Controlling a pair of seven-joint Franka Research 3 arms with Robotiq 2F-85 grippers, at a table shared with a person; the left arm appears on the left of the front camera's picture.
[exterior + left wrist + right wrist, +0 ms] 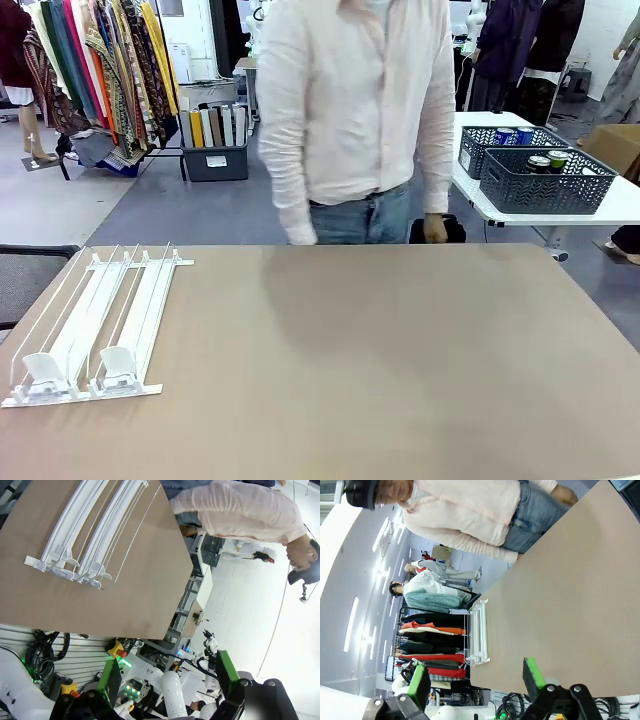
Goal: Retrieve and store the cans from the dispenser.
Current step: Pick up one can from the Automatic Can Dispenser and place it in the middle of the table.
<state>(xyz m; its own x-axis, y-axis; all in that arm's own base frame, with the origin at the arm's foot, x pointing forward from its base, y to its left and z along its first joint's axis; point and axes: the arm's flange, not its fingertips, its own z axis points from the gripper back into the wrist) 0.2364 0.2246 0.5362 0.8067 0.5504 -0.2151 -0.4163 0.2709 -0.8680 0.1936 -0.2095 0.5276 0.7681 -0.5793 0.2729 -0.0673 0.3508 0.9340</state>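
Observation:
The white dispenser (110, 320) lies flat on the left part of the tan table (380, 360), its two pusher blocks at the near end and its lanes bare. It shows again in the left wrist view as the dispenser (85, 530) and, small, in the right wrist view as the dispenser (477, 635). Blue cans (512, 135) and black cans (548, 161) stand in lattice baskets on a white side table at the back right. My left gripper (167, 672) hangs open off the table's edge, holding nothing. My right gripper (476, 677) is open too, clear of the table.
A person in a pale shirt (350, 110) stands at the far edge of the table, hands down by the edge. Two dark lattice baskets (545, 185) sit on the white side table (620, 205) behind. A black chair (25, 275) stands at the left.

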